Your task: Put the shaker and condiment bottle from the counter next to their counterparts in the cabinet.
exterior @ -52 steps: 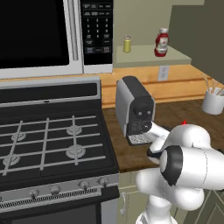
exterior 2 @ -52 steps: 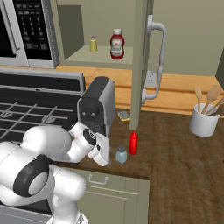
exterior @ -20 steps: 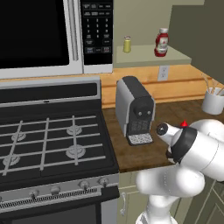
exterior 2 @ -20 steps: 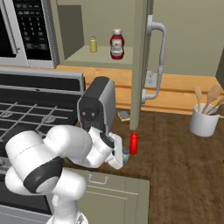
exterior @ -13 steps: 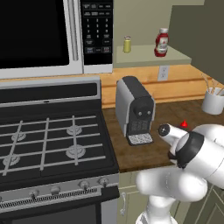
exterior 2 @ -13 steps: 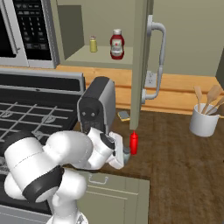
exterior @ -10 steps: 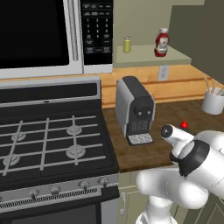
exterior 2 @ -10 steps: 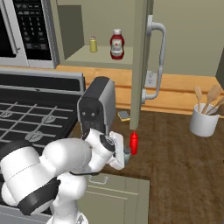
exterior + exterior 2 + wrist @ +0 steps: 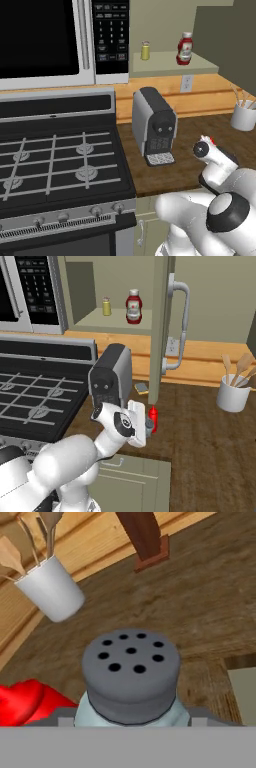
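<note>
A: Shaker [image 9: 131, 677] status: it sits right at the camera in the hand view, grey perforated cap up, pale blue body just visible below, centred where the fingertips would rise. It stands on the table [image 9: 200, 426], upright.

B: Change since the earlier frames?

A: The arm has swung from beside the coffee machine [image 9: 111, 378] to the shaker. A second ago the gripper [image 9: 148, 425] was short of the shaker; now it is down at it, just left of the condiment bottle [image 9: 153, 418]. In the right base view the hand covers most of the shaker.

B: Closed on it?

A: Cannot tell. The fingertips are under the grey band in the hand view, and the base views are too coarse to show contact. Nothing looks lifted.

B: Condiment bottle?

A: Upright on the table, just beside the shaker; its red body shows at the lower left of the hand view [image 9: 30, 704]. Close enough that a wide closing motion could nudge it.

B: Meaning for the task?

A: Judgement: approach is done, grasp is the step in hand. Only the bottle is not yet moved. Counterparts wait on the cabinet shelf [image 9: 100, 320]: yellow shaker [image 9: 106, 306] and labelled red bottle [image 9: 133, 306], door [image 9: 161, 326] open.
</note>
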Available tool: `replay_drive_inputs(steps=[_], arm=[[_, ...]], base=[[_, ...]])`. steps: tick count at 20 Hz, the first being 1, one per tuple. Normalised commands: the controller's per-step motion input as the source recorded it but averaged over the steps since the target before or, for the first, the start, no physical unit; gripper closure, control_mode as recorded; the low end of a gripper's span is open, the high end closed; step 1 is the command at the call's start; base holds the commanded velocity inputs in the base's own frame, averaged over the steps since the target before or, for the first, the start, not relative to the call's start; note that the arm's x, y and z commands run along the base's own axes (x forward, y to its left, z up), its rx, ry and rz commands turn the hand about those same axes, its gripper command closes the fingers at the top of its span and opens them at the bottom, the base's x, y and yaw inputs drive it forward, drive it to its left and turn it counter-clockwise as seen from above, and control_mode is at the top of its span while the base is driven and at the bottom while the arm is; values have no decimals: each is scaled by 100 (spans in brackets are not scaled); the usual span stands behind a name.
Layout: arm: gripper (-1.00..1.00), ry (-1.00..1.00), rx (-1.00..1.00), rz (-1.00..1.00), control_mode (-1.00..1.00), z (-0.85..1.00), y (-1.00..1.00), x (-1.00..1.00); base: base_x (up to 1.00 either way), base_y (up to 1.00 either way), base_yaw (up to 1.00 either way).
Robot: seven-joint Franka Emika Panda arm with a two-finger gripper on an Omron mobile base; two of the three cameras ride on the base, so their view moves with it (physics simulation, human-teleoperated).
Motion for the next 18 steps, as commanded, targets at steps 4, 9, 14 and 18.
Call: replay_drive_inputs(steps=[4, 9, 14, 18], arm=[[100, -17, 0, 0, -100, 2, -2, -31], [100, -13, -1, 1, -100, 5, 0, -29], [100, -5, 0, 19, -100, 6, 15, -13], [100, 0, 0, 35, -100, 1, 52, 0]], base=[[0, 0, 0], [0, 0, 0], [0, 0, 0], [0, 0, 0]])
